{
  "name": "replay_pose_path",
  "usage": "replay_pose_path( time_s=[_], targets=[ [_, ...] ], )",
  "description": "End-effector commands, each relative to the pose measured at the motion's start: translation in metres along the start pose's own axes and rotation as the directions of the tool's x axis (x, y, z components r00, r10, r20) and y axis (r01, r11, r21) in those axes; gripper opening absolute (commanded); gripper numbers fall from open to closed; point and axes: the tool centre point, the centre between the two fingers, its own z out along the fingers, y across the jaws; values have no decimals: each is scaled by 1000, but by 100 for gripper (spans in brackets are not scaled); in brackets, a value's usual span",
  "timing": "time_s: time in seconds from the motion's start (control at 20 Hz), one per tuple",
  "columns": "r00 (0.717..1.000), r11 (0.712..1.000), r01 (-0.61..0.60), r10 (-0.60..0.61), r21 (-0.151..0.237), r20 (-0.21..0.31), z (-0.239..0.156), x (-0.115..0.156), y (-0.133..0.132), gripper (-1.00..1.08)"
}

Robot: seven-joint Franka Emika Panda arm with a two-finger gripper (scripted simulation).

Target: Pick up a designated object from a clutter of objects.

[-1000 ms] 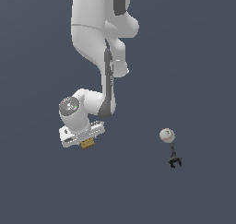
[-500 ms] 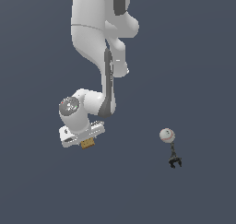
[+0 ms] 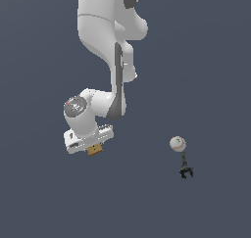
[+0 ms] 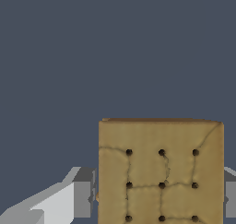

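1. Cracker-like tan block (image 4: 160, 172), the designated object, sits between the fingers of the pincer (image 4: 156, 197); in the wrist view its dotted, crackled face fills the space between a grey finger pad (image 4: 83, 197) on one side and the sliver of another at the opposite edge.
2. In the exterior view the same block (image 3: 95, 150) shows only as a small tan corner peeking from under the white hand of the arm (image 3: 90, 119), well apart from the baseball (image 3: 177, 143), on that ball's exterior-view left.
3. The pincer is closed to the block's width, with both pads against its opposite side edges, so it appears to have hold of the block; whether the block is lifted off the bench (image 3: 206, 60) I cannot tell from these views.
4. Handling, as a judgement: the block looks thin, stiff and light, so it needs little squeeze. Its flat parallel edges are the right place to grip, as now. The surface looks matte rather than slick, but a thin piece could pivot between the pads if held off-centre.
5. The black clamp-like thing (image 3: 186, 171) lies just beside the baseball, on the side away from the arm's base, far from the pincer, so neither crowds the grasp.
6. Compared with the earlier exterior pictures, the arm and block have shifted slightly: baseball and clamp sit in the same places, and the hold looks unchanged.
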Motion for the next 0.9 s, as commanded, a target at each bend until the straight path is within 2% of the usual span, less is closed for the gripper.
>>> replay_pose_path(
  time_s=[0.0, 0.35, 0.85],
  targets=[
    [1000, 1000, 0, -1, -1, -2, -15, 2, -7, -100],
    [1000, 1000, 0, -1, -1, -2, -76, 10, -35, -100],
    [1000, 1000, 0, 0, -2, -1, -190, 24, -87, -100]
  ],
)
